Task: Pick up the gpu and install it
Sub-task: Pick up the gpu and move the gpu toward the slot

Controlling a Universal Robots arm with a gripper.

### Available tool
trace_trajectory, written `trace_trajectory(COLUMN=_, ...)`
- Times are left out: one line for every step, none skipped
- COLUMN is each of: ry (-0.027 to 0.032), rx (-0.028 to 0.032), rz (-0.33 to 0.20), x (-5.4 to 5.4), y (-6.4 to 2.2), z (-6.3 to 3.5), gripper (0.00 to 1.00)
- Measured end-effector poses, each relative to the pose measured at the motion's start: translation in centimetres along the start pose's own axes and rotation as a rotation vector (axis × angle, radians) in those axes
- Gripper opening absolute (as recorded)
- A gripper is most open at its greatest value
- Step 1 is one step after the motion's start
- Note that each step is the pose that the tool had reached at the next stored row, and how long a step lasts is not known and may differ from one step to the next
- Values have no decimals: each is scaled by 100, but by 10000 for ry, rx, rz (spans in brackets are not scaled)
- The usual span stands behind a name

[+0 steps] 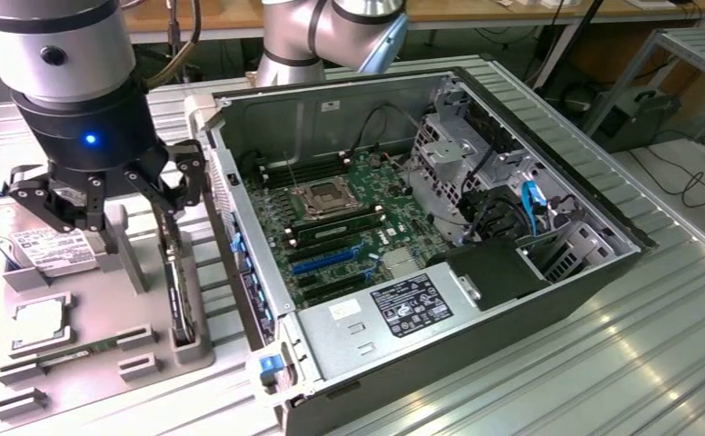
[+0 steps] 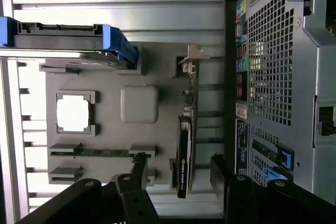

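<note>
The gpu stands on edge in a slot of the grey holder tray, at the tray's side nearest the computer case. From the wrist view the gpu is a thin dark strip, its silver bracket at the far end. My gripper hangs a little above the tray, open and holding nothing. In the wrist view my gripper has one dark finger on each side of the card's near end, apart from it.
The open computer case lies to the exterior view's right, its green motherboard and blue slots exposed. The tray also holds a hard drive, a processor and a memory stick.
</note>
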State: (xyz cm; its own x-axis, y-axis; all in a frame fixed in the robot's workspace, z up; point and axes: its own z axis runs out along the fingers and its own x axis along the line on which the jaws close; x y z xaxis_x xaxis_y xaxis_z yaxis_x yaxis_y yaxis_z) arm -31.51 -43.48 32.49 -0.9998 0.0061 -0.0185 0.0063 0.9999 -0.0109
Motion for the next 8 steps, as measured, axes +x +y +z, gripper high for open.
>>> trace_trajectory(ry=-1, rx=0, rz=-55, x=0, y=0, z=16, gripper=60)
trace_trajectory(ry=-1, rx=2, rz=-113, x=1, y=0, z=34, gripper=60)
trace_trajectory(ry=-1, rx=17, rz=-140, x=3, y=1, z=55, gripper=60)
trace_trajectory(ry=-1, rx=34, rz=-142, x=5, y=1, z=84, gripper=60)
trace_trajectory(ry=-1, rx=40, rz=-143, x=5, y=0, z=100, gripper=60)
trace_trajectory(ry=-1, rx=45, rz=-142, x=6, y=-3, z=114, gripper=60)
trace_trajectory(ry=-2, rx=46, rz=-142, x=6, y=-17, z=153, gripper=60)
trace_trajectory(ry=0, rx=47, rz=-142, x=6, y=-28, z=174, gripper=60)
